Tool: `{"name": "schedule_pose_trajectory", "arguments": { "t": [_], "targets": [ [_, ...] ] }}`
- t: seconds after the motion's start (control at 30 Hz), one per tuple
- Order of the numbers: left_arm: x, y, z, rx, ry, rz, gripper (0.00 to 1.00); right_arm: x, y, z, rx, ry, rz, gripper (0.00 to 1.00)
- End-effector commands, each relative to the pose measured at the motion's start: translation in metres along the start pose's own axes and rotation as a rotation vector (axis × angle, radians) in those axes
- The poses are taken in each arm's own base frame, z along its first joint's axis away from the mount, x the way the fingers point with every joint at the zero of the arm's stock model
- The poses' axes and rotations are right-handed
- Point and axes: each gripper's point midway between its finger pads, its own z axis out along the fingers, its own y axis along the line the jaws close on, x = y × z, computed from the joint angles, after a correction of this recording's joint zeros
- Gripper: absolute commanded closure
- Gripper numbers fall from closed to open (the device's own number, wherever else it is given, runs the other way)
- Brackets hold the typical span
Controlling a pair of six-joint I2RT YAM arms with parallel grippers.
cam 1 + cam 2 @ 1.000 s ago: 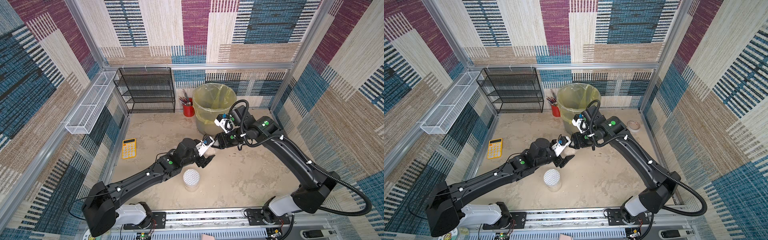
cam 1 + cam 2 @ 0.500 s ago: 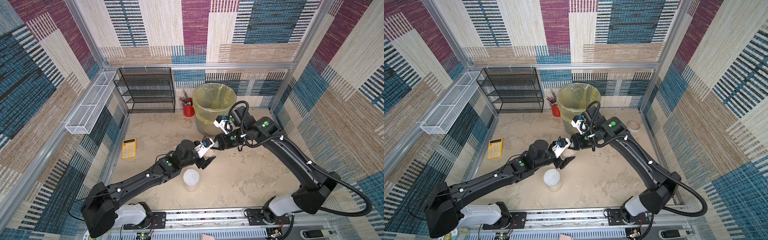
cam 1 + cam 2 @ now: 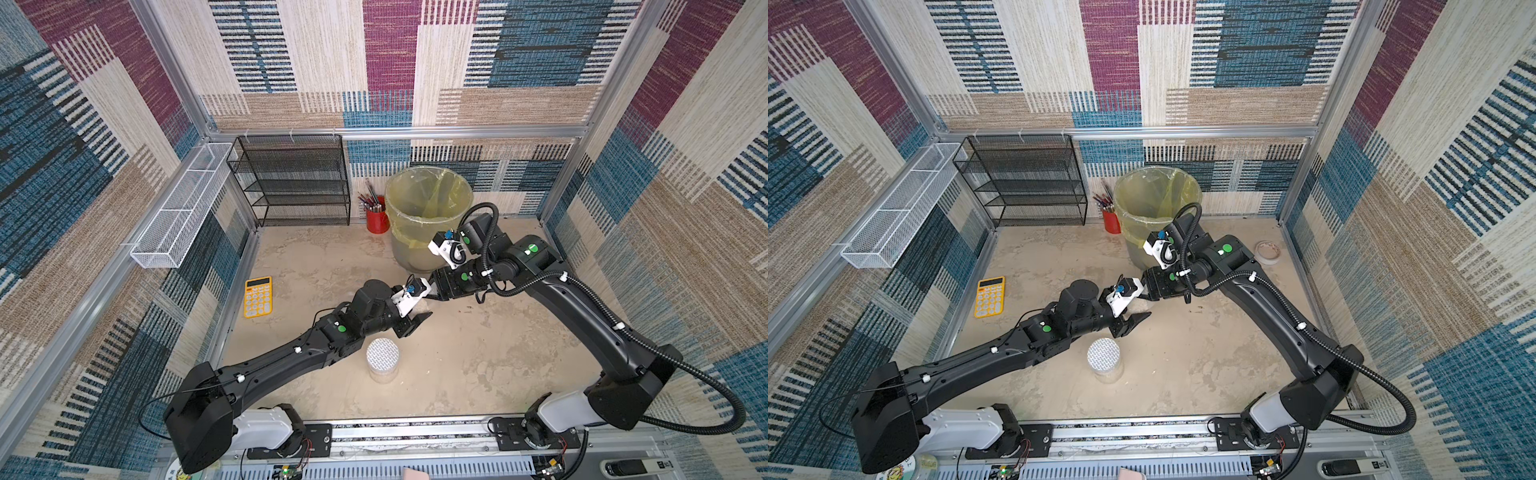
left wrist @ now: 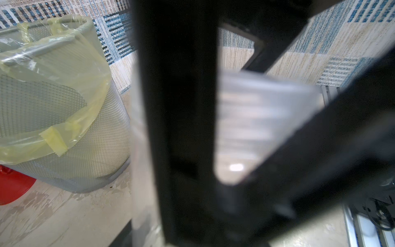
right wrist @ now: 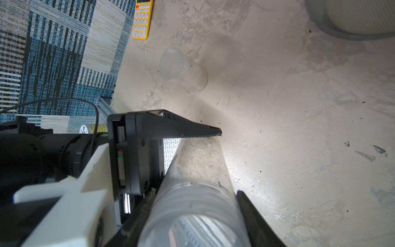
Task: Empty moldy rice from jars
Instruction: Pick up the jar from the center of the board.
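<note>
Right claw [image 3: 435, 294]: pinching the threaded neck of a clear jar [image 5: 192, 171], which it holds off the table, mouth up.
Jar: mouth faces the right claw's wrist, base points to the left claw [image 3: 419, 311].
Rice [image 5: 198, 156]: pale grains lying along the jar's far end.
Left claw: one finger [image 5: 192, 130] lies along the jar's wall. The other is hidden, so I cannot tell whether it grips.
Lidded jar [image 3: 382, 359]: upright, near the left claw.
Lidless jar [image 5: 183, 68]: on its side beyond the left claw, toward the calculator [image 3: 258, 297].
Bin [image 3: 409, 255]: just behind the right claw.

Three jars [image 3: 382, 361] [image 5: 182, 66] [image 5: 192, 205], one bin [image 3: 415, 253], one calculator [image 3: 258, 296], one cup [image 3: 377, 219].
</note>
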Motion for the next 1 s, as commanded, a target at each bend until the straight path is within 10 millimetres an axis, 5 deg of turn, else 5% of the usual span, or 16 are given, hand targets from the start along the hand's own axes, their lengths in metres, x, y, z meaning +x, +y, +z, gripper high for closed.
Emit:
{"name": "schedule_pose_trajectory", "arguments": {
  "t": [0.0, 0.2, 0.53, 0.97],
  "targets": [
    [-0.007, 0.001, 0.0, -0.003, -0.028, 0.003, 0.43, -0.006, 0.013, -0.003, -0.061, -0.025, -0.018, 0.66],
    [-0.006, 0.004, -0.003, -0.023, -0.029, -0.002, 0.54, -0.005, 0.009, 0.001, -0.046, -0.023, -0.016, 0.65],
    [-0.005, 0.009, -0.003, -0.05, -0.028, 0.004, 0.61, -0.008, 0.006, 0.0, -0.032, -0.039, -0.01, 0.42],
    [-0.011, 0.013, -0.013, -0.084, -0.056, 0.015, 0.67, 0.0, 0.005, 0.005, -0.082, -0.029, 0.023, 0.47]
  ]
}}
